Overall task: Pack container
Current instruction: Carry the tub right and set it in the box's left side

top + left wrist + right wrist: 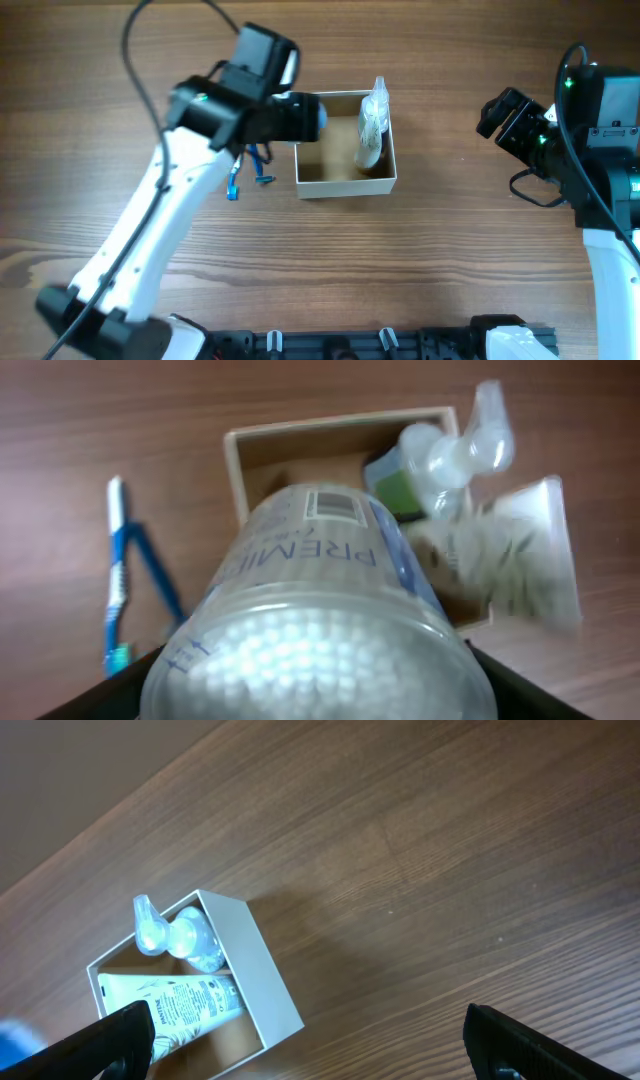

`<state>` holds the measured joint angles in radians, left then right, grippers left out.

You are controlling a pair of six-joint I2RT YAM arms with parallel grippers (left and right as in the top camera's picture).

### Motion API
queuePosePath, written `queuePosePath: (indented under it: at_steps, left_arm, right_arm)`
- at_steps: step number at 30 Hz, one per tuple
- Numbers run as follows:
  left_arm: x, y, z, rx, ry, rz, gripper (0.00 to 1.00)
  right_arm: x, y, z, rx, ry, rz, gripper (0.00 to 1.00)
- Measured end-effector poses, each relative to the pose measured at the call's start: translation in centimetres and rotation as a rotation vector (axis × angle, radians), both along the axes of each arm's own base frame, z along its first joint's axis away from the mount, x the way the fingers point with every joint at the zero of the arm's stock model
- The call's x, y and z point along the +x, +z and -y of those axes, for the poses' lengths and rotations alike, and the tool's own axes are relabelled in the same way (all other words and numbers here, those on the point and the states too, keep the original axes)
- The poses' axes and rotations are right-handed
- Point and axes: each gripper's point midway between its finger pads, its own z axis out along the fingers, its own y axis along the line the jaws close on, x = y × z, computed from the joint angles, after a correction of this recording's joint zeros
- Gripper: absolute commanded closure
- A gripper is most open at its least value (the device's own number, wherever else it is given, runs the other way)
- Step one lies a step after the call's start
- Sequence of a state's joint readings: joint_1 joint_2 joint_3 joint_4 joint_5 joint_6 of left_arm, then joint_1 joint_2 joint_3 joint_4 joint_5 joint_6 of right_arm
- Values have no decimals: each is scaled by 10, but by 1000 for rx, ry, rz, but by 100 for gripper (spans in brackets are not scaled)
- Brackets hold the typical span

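The container [345,187], a square white-walled box with a brown inside, sits at the table's middle. A white tube [368,140] and a clear spray bottle [377,97] lie along its right side. My left gripper [290,115] is shut on a clear round jar of cotton swabs [312,117] and holds it over the box's left wall. In the left wrist view the jar [320,610] fills the frame above the container [290,440]. My right gripper [500,112] is open and empty, far to the right. The right wrist view shows the container [265,975] between its spread fingers [310,1020].
A blue toothbrush [237,178] lies on the wooden table just left of the box, under my left arm; it also shows in the left wrist view [118,575]. Black rails run along the table's front edge [380,345].
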<state>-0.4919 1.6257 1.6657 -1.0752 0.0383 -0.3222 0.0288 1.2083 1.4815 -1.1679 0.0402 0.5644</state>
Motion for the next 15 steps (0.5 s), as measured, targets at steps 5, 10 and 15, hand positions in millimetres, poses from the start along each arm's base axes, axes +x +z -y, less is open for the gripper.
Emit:
queuePosePath:
  at_steps: [5,10,15]
  left_arm:
    - [39,-71,40,10,-23,-61,15]
    - [54,-129,62,-18,-39,-146,1]
    - [50,-128,65,-36,-50,-167,0]
  right_arm:
    - [0,0,0,0,0,0,0]
    - [0,0,0,0,0,0,0]
    - [0,0,0,0,0,0,0]
